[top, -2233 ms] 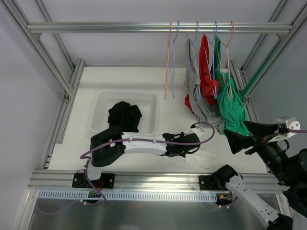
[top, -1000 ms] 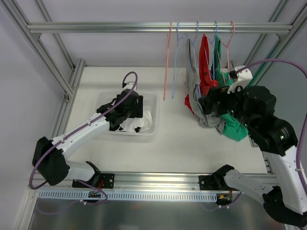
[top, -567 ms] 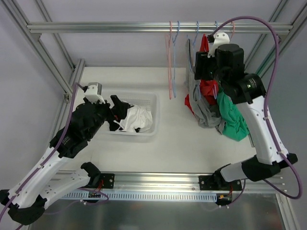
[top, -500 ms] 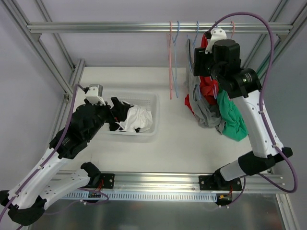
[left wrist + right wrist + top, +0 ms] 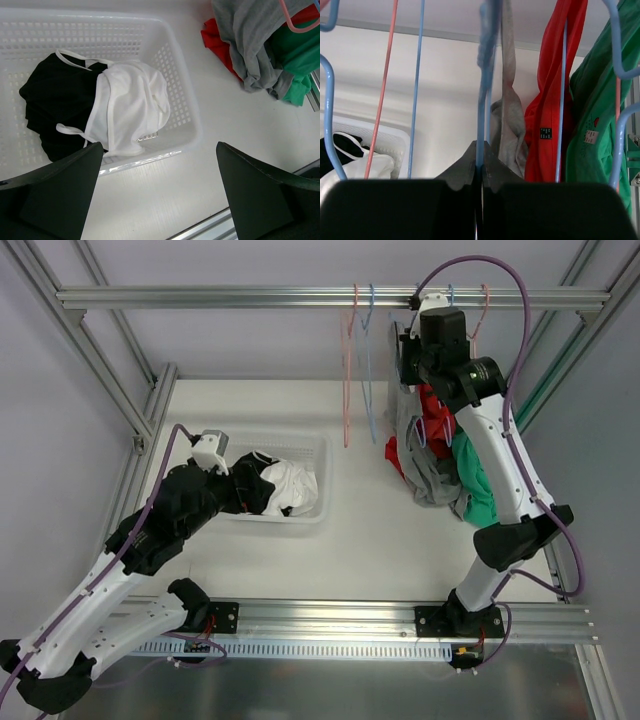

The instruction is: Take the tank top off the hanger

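Although the right hand [image 5: 408, 350] is raised among the hangers in the overhead view, its fingertips are hidden by its own body; the grey tank top [image 5: 430, 475] hangs beneath it, bunched against a red garment [image 5: 432, 422] and a green garment [image 5: 478, 485]; from the left wrist, the left hand [image 5: 159, 146] stands wide apart over a white perforated plastic basket [image 5: 177, 75] holding a black garment [image 5: 55, 105] and a white garment [image 5: 130, 105]; from the right wrist, the right hand is pinched together on a thin blue wire hanger [image 5: 481, 100]; the grey tank top hangs just behind it, its shoulders cut off.
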Motion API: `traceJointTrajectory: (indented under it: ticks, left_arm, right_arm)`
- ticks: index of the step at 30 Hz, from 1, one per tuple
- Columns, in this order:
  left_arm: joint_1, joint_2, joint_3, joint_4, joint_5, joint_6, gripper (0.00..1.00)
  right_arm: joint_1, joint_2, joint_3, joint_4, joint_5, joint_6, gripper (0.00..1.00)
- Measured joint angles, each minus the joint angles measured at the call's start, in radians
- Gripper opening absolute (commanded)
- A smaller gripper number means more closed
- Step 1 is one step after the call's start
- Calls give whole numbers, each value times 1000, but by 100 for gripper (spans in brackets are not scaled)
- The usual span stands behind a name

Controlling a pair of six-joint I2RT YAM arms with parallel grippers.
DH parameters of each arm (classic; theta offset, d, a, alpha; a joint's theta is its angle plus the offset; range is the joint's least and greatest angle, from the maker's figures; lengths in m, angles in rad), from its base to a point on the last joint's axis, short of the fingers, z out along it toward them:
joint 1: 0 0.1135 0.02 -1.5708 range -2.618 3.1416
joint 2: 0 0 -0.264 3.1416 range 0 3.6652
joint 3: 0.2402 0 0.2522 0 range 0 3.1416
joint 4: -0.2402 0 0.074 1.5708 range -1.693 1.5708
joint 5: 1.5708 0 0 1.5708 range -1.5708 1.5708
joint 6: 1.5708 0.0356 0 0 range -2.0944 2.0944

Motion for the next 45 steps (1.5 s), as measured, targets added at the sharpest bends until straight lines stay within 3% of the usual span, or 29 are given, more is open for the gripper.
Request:
traceJointTrajectory:
  ticks: [18, 25, 31, 37, 41, 45]
  left_arm:
    - [-11, 40, 33, -25, 114, 2, 99]
    - [-145, 116, 206, -8, 141, 50, 99]
    - [-330, 319, 484, 70, 153, 141, 99]
    - [-394, 611, 727, 152, 195, 195, 97]
    - [-401, 786, 853, 166, 243, 193, 90]
    - [-421, 915, 942, 178, 299, 186, 69]
  right_arm:
    - [0, -207, -106, 119, -53, 105, 0]
    - [0, -464, -404, 142, -138, 113, 0]
    - [0, -830, -657, 53, -216, 109, 1]
    - [0, -1083, -632, -177, -307, 97, 0]
    - [0, -1137, -541, -315, -331, 92, 0]
    - [0, -1154, -484, -383, -353, 92, 0]
